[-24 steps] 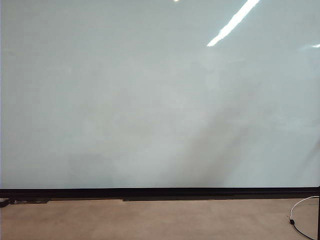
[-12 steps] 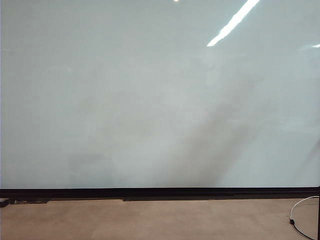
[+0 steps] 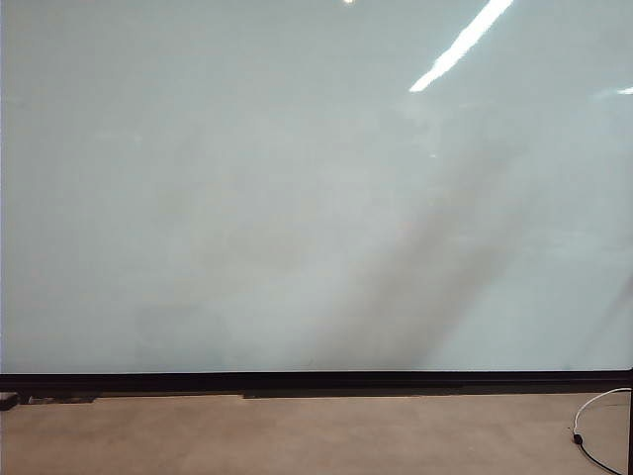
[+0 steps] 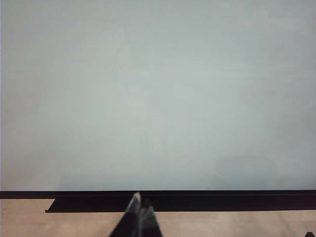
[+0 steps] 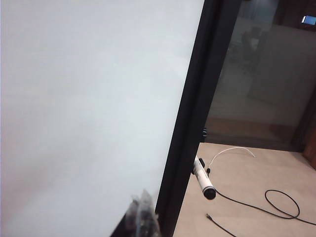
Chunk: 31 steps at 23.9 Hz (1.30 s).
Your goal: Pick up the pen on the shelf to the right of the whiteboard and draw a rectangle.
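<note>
The pen sits just off the whiteboard's black right-hand frame, on a small bracket there, pointing out and down with its dark cap end toward the floor. It is a slim white barrel with faint dark print and a black tip. Nothing grips it.

Since a second ago, the soft grey shadow slanting across the right half of the whiteboard in the exterior view has grown darker and broader; the board itself, glossy and pale with a ceiling light streak near its top right corner, bears no marks.

The right claw hangs close to the board's right edge, short of the pen, its fingers pressed together. The left claw faces the board's lower black frame, fingers also pressed together, holding nothing.

A white cable and a black cable trail over the floor beyond the pen.
</note>
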{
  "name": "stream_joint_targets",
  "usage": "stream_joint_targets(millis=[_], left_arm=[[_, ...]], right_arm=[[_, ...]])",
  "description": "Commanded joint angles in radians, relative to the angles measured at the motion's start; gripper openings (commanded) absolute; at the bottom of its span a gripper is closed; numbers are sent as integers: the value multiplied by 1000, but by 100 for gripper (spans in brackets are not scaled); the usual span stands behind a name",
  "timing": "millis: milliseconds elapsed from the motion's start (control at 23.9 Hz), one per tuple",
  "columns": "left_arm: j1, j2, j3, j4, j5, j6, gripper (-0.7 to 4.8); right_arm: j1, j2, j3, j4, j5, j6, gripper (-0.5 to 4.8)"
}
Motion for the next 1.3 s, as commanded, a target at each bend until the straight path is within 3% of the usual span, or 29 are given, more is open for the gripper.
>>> stream_joint_targets(millis=[42, 251, 461, 1006, 1299], left_arm=[[0, 0, 3, 6, 0, 4, -4], [0, 0, 3, 6, 0, 4, -4], [0, 0, 3, 6, 0, 4, -5], [0, 0, 3, 6, 0, 4, -4], [0, 0, 3, 6, 0, 4, -4]], right_arm=[[0, 48, 6, 86, -6, -1, -5], [-13, 126, 5, 154, -33, -1, -6], [-105, 199, 5, 237, -136, 14, -5], [-283, 212, 6, 248, -280, 34, -5], [-312, 263, 6, 297, -310, 38, 4]])
